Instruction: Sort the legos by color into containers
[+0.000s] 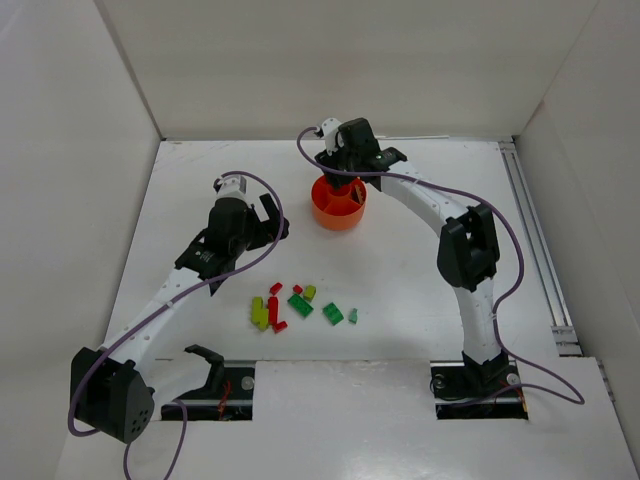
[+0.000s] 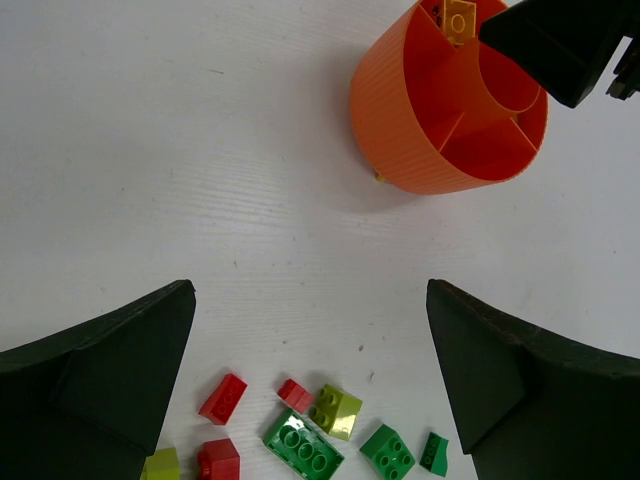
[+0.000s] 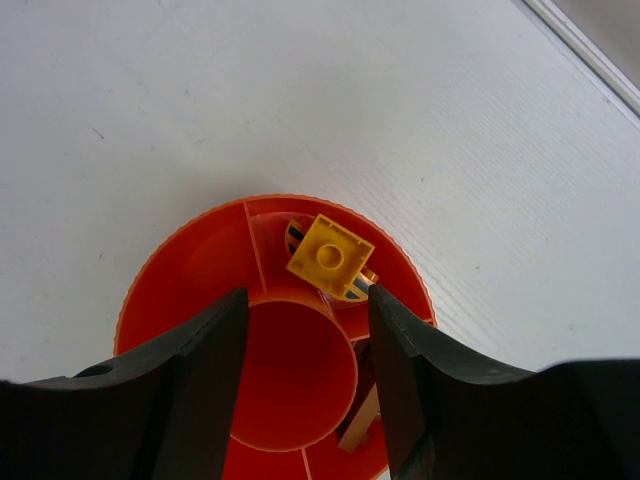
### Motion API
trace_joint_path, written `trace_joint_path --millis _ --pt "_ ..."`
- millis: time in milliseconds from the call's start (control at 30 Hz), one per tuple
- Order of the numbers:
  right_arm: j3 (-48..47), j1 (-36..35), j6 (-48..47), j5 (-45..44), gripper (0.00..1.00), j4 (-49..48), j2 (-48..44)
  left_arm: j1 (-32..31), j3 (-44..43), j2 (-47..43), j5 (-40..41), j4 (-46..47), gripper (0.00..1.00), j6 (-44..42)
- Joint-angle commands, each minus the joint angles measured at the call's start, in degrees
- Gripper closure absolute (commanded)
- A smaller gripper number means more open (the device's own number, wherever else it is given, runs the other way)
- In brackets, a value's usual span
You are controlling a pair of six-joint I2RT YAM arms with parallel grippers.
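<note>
Loose legos (image 1: 300,305) lie clustered on the white table (image 1: 420,270) near the arm bases: red, green and lime bricks, close together, some touching. The left wrist view shows a long green brick (image 2: 303,447) just beside a lime brick (image 2: 335,411), with a red brick (image 2: 223,398) to the left. The left gripper (image 2: 310,300) hangs above the table between the pile and the dish, fingers spread wide, holding nothing. Farther back stands the orange dish (image 1: 338,212). The right gripper (image 3: 305,310) is over its central ring, fingers apart, nothing pinched. 1 yellow brick (image 3: 331,257) sits tilted in a far compartment. 1 brown piece (image 3: 360,420) lies in the neighbouring compartment.
</note>
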State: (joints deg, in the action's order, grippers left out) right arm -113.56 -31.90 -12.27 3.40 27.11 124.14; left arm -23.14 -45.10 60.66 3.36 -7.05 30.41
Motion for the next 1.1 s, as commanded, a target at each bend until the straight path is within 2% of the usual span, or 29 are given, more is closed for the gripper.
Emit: trace_joint_path --millis 0,300,433,633,800,933,1067 --pt "-2.2 -0.1 0.9 -0.1 0.43 0.0 -1.3 0.2 -0.9 -0.5 -0.3 2.0 0.0 -0.9" --pt "1.8 -0.1 0.9 -0.1 0.43 -1.7 -7.5 0.2 -1.4 -0.5 -2.1 -0.1 0.0 0.4" --pt "7.3 0.4 0.4 -0.1 0.43 -3.6 -14.7 0.2 0.9 -1.7 -4.3 -2.7 0.0 3.8" --pt "23.4 0.4 4.5 -3.5 0.4 -6.6 -28.6 0.2 4.6 -1.2 -8.1 -6.7 0.0 7.7" --pt "41.4 -0.1 12.7 -6.5 0.4 -9.0 -40.0 -5.9 6.5 -1.2 -8.4 -6.1 0.02 9.2" --pt "49.3 -0.1 15.8 -6.5 0.4 -8.2 -47.7 -15.0 6.5 -0.5 -4.6 -5.4 0.05 9.8" --pt "54.1 -1.1 16.9 -8.5 0.4 -5.2 -52.1 -19.1 5.9 3.1 -3.4 -4.7 0.12 7.9"
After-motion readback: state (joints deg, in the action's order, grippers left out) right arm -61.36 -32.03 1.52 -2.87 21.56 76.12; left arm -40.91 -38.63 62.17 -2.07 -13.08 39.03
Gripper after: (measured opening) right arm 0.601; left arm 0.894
